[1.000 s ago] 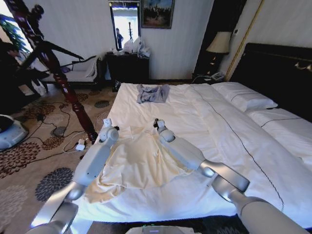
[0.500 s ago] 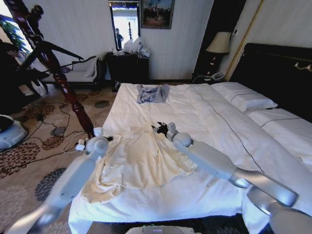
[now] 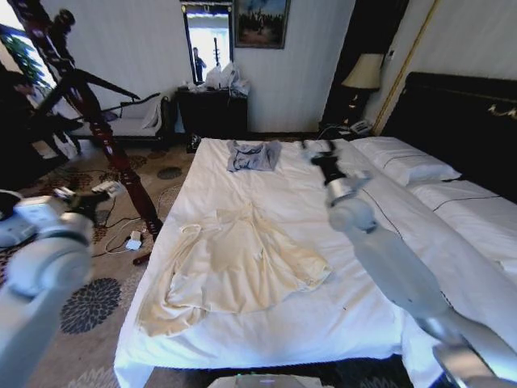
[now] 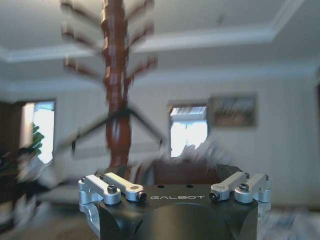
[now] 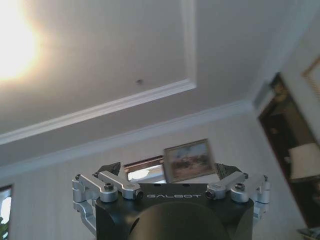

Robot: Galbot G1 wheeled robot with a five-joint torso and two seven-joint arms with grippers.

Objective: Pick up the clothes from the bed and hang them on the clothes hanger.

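Observation:
The clothes [image 3: 234,267], a cream long-sleeved garment, lie spread and wrinkled on the near left part of the bed [image 3: 339,218], with nothing touching them. My left gripper [image 3: 105,190] is raised off the bed's left side, over the carpet, open and empty. It points at the wooden stand and far wall in the left wrist view [image 4: 172,172]. My right gripper [image 3: 319,152] is lifted high above the middle of the bed, open and empty. The right wrist view has it aimed at the ceiling [image 5: 167,167]. The clothes hanger hangs on the wooden stand.
A small grey-blue garment [image 3: 253,155] lies at the bed's far end. A dark red wooden coat stand [image 3: 89,105] rises left of the bed, with cables and plugs [image 3: 133,238] on the carpet at its foot. Pillows [image 3: 404,166] and the black headboard [image 3: 460,121] are on the right.
Both grippers have lifted off the cream garment. The left arm swung out left over the floor; the right arm rose up and away over the bed. The garment stays flat.

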